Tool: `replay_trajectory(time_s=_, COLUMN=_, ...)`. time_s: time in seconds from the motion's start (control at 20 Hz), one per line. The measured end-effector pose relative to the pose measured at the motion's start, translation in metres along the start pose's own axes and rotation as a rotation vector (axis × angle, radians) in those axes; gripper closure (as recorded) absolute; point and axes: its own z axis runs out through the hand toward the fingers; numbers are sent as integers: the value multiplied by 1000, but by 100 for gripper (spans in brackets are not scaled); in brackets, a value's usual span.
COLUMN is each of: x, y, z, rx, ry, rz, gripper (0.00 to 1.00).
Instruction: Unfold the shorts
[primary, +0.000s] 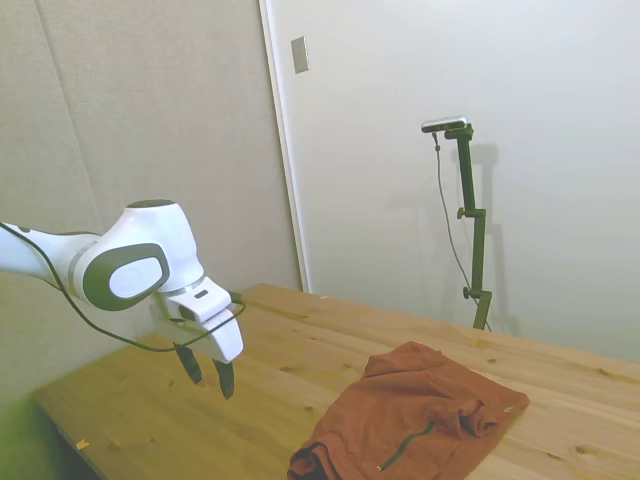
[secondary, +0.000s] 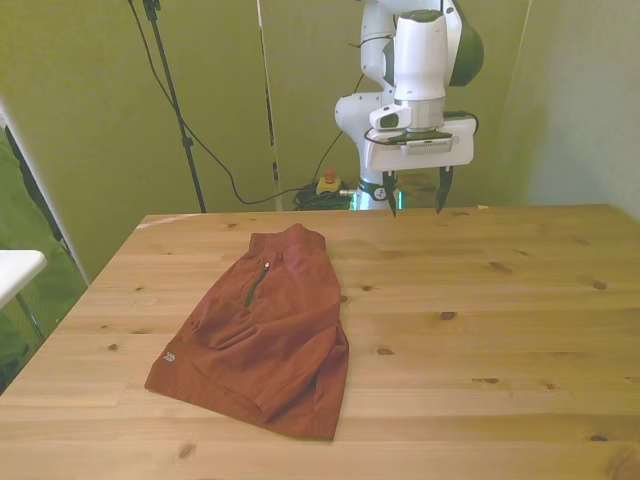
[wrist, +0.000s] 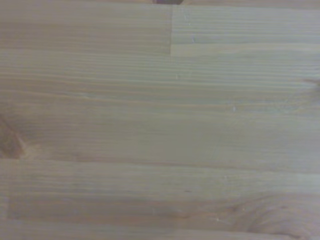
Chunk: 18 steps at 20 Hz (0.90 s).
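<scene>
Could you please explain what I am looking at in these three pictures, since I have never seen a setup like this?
The white machine is a robot arm ending in a two-finger gripper, which is open and holds nothing. One picture is taken from beside the wooden table, one from across it, and the blurry one from a camera on the arm's wrist, showing only bare wood. On the table lie rust-orange shorts, still folded over, on the front view's left. The gripper hangs above the table, apart from them.
</scene>
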Motion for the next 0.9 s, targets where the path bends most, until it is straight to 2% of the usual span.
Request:
replay_trajectory(time_s=0.15, x=6, y=1, z=-5, rx=-4, ry=20, rz=-3, gripper=0)
replay_trajectory(time_s=0.35, x=47, y=6, z=-36, rx=26, ry=94, rz=55, gripper=0)
replay_trajectory(time_s=0.65, x=145, y=47, z=-65, rx=88, ry=172, rz=234, gripper=0)
replay_trajectory(time_s=0.9, x=230, y=88, z=-55, rx=113, ry=194, rz=389, gripper=0)
